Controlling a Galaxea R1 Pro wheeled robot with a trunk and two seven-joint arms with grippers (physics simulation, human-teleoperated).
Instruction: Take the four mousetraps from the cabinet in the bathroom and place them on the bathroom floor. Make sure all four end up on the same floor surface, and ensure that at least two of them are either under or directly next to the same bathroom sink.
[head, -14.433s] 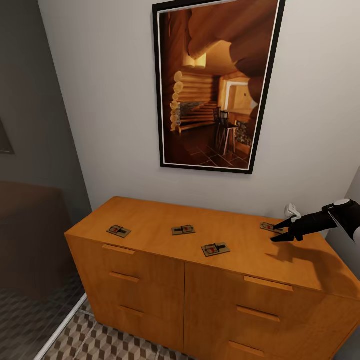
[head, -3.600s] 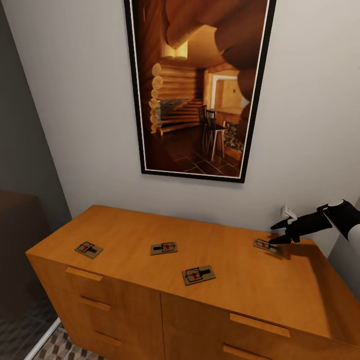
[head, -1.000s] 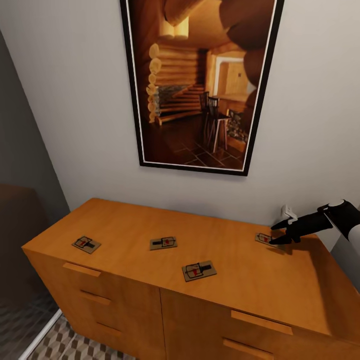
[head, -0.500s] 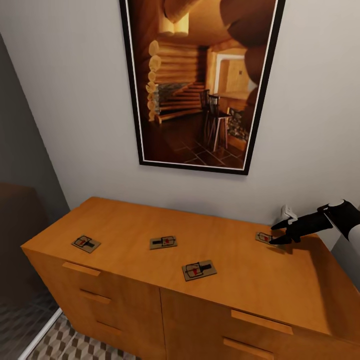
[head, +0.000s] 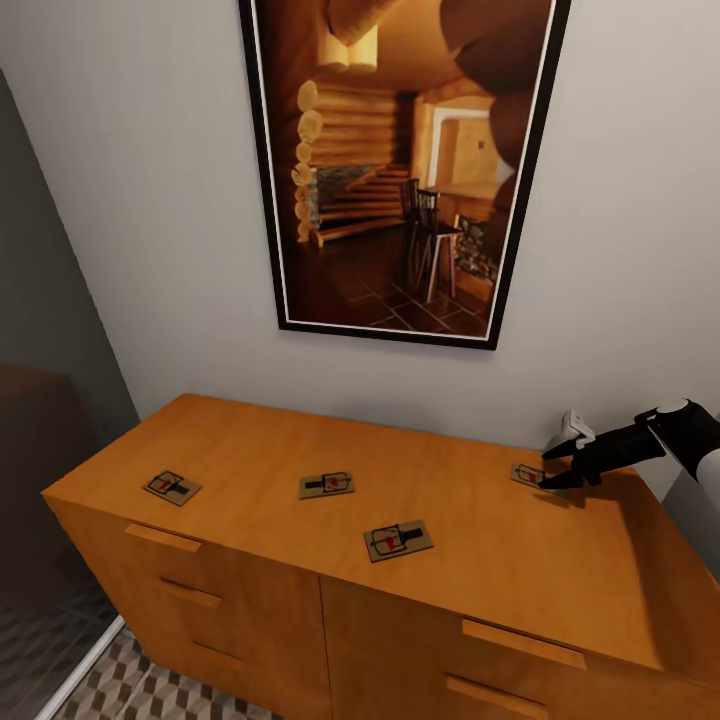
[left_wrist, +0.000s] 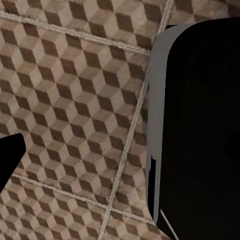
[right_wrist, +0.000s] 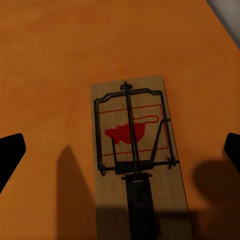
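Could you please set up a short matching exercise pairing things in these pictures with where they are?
1. framed picture
2. right gripper
3. cube-pattern floor
4. mousetraps

a. lying flat on the cabinet top
b. hanging on the wall above the cabinet
c. below the left wrist camera
d. jaws apart over the rightmost mousetrap

Pairs: 1-b, 2-d, 3-c, 4-a

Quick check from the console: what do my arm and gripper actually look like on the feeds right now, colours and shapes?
In the head view the right gripper is matte black with two slim, tapering fingers. Behind it sits a rounded black wrist with a pale grey cap, then a white arm segment at the frame edge. The right wrist view shows black fingertips at both edges. No cables or markings are visible.
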